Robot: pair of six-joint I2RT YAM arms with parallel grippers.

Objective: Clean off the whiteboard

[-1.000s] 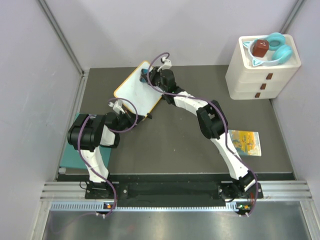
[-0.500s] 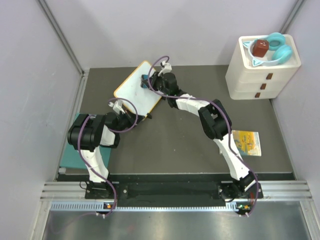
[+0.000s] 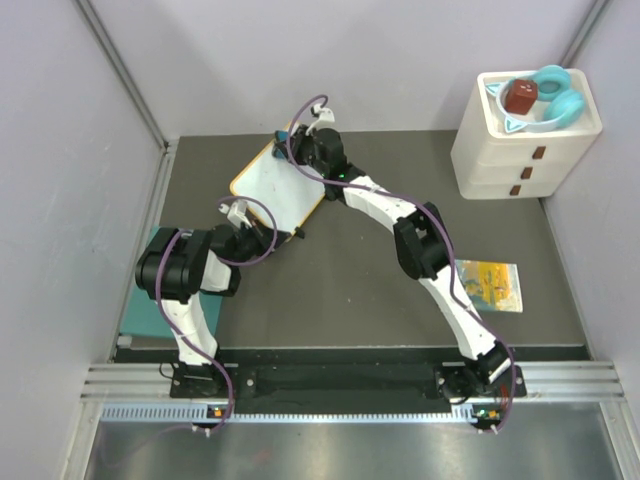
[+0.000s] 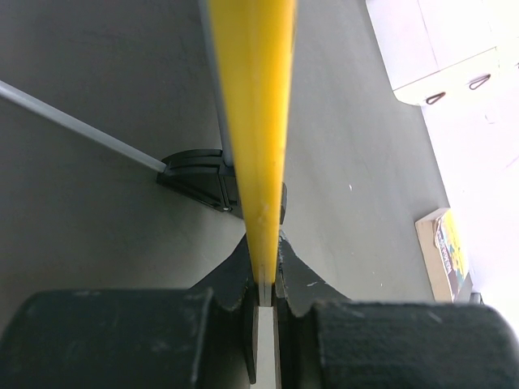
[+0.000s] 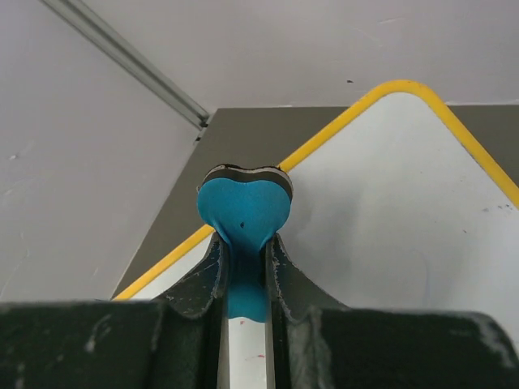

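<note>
The whiteboard [image 3: 277, 187], white with a yellow-orange rim, lies at the back left of the dark mat. My left gripper [image 3: 262, 232] is shut on its near rim, seen edge-on in the left wrist view [image 4: 253, 121], with a black foot [image 4: 203, 174] beside it. My right gripper [image 3: 296, 150] is shut on a blue heart-shaped eraser [image 5: 243, 212] and presses it against the board's far corner [image 5: 389, 203]. The board's surface looks white, with faint red specks near the fingers [image 5: 288, 279].
A white drawer unit [image 3: 525, 140] with a blue-and-red item on top stands at the back right. A colourful flat box lies on the right. A teal mat [image 3: 140, 320] lies at the left edge. Walls close in at back and left.
My right gripper with the eraser has moved up the board toward its far corner. The left gripper and board have stayed put.
</note>
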